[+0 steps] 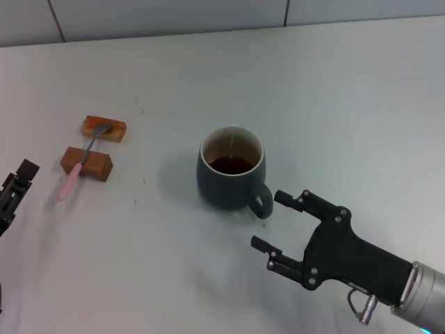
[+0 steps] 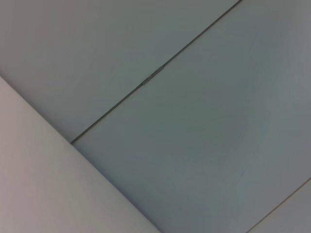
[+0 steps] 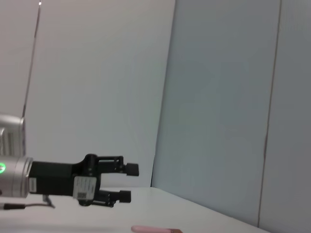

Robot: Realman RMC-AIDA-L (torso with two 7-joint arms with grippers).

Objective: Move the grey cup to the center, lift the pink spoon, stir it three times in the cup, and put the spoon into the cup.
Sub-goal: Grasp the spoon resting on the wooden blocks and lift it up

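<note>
The grey cup (image 1: pixel 229 182) stands upright near the middle of the table, with dark liquid inside and its handle toward the front right. My right gripper (image 1: pixel 270 220) is open and empty, just off the handle and not touching it. The pink spoon (image 1: pixel 78 169) lies at the left across two brown blocks, its bowl on the far one. My left gripper (image 1: pixel 21 179) is at the left edge, a little to the near left of the spoon's handle. In the right wrist view the left gripper (image 3: pixel 129 182) shows open and empty, and the spoon's pink handle (image 3: pixel 148 228) shows at the frame's edge.
The two brown blocks (image 1: pixel 104 128) (image 1: pixel 87 163) hold up the spoon. A tiled wall (image 1: pixel 208 14) runs along the table's far edge. The left wrist view shows wall panels (image 2: pixel 170 121) and part of the table top.
</note>
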